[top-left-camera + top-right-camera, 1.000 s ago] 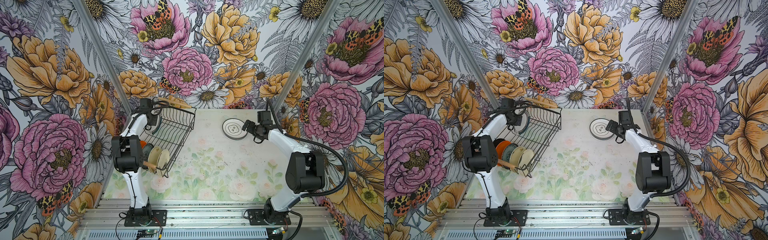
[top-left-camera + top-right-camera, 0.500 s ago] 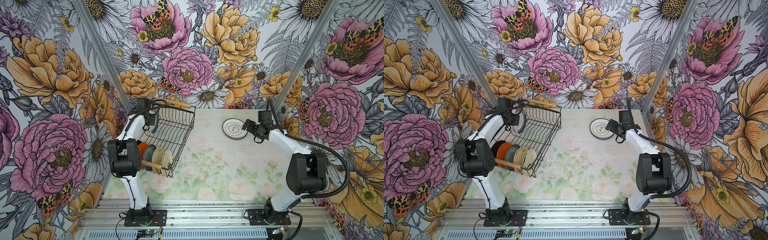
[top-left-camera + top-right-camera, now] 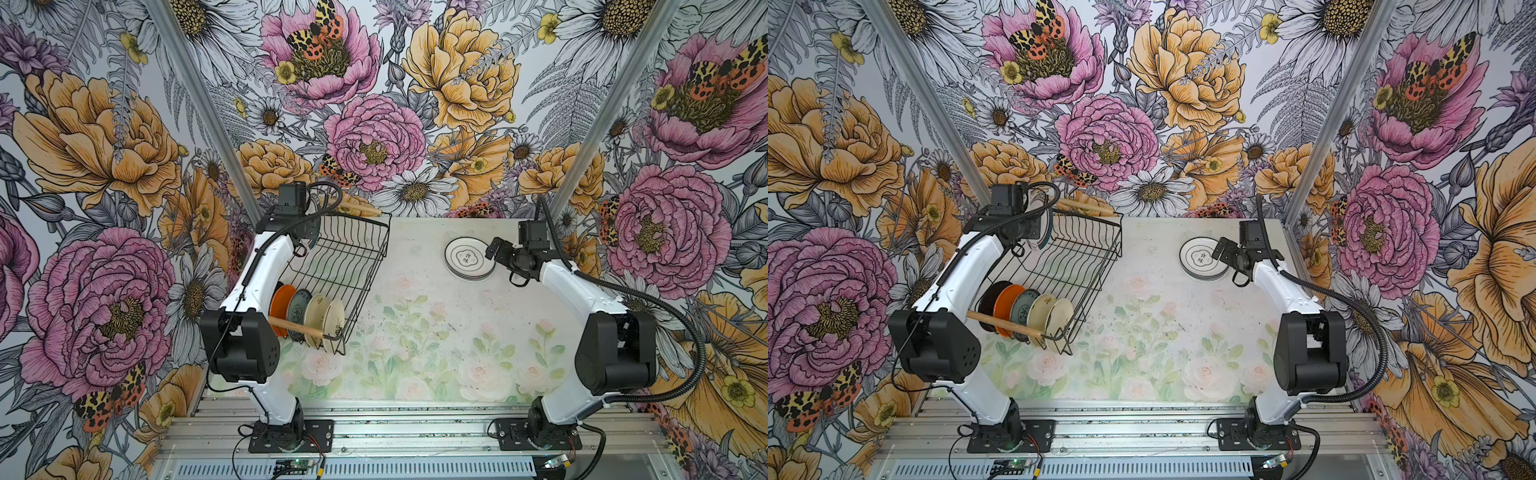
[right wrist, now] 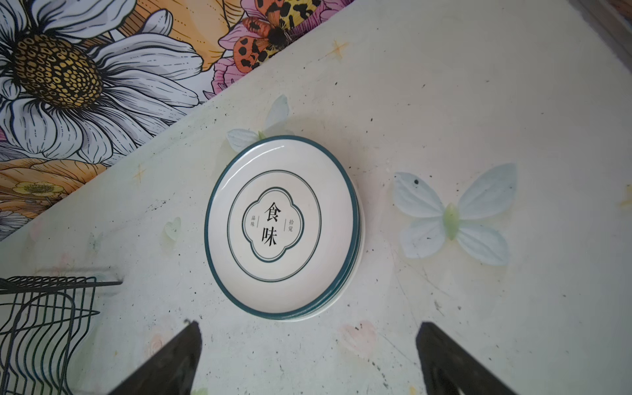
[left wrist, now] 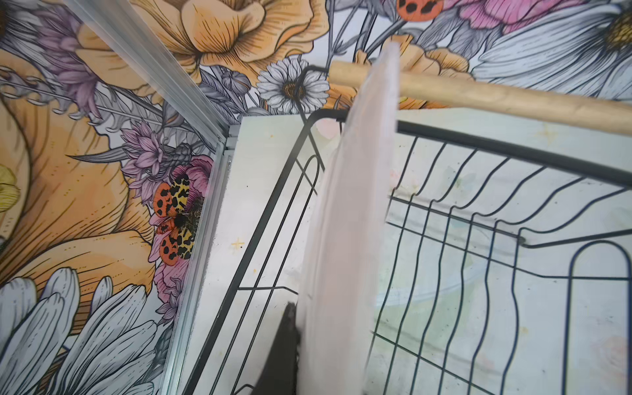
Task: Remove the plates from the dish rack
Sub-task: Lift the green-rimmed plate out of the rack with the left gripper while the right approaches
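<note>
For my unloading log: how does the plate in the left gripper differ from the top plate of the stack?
The held plate stands on edge at the dish rack; the top plate lies flat on its stack. Left fingers clamp the held plate; nothing touches the top plate. Both have teal rims.

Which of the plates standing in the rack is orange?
The orange plate, second in the near row, between the black plate and the teal plate.

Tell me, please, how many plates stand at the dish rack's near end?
5, side by side: black plate, orange plate, teal plate, two cream plates. The left arm may hide more.
</note>
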Available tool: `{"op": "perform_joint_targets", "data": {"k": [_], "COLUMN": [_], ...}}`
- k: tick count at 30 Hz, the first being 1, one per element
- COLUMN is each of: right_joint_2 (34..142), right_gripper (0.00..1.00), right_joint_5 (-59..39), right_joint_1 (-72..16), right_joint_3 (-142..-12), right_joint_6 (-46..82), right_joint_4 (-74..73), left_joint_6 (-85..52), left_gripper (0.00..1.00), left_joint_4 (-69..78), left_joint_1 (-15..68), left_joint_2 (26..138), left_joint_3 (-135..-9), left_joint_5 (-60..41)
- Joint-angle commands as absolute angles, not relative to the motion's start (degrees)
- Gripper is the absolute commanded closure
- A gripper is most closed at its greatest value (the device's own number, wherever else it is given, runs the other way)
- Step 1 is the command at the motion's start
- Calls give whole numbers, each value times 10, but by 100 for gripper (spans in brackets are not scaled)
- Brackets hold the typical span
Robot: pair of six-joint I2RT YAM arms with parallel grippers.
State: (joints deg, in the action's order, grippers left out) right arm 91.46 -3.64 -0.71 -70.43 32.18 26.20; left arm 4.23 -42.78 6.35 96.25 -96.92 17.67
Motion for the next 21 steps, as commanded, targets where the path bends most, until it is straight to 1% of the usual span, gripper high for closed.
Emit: {"op": "perform_joint_targets", "data": {"k": [1,4,7,9,12,17,21], "right_joint_2": [870,845,825,815,805,754,724], "right_gripper": [0,0,1,1,1,1,0], "right_joint_5": [-1,15,8,-1,-39,-120,-211], "right_joint_1": [-3,-3,-6,-7,-9,-14,-13], "right_joint_3": [-691,-672,-650,-637,-611,-553,-529], "right_joint_6": [304,297,291,289,290,285,287], "right_joint_4": [247,244,235,236,234,214,206], "left_joint_6": [-33,-149,-271,-317,-399,-551,-582], "left_gripper": [100,100,100,100,100,100,100], "left_joint_4": [-420,-441,-431,-413,-383,-234,-173], "left_joint_1": [104,135,159,185,222,244,272], "left_joint_2": [898,857,820,806,776,707,708], "left_joint_3": [-981,-989,-956,-930,-871,-699,-636], "left_joint_5": [279,306,257,236,207,71,35]}}
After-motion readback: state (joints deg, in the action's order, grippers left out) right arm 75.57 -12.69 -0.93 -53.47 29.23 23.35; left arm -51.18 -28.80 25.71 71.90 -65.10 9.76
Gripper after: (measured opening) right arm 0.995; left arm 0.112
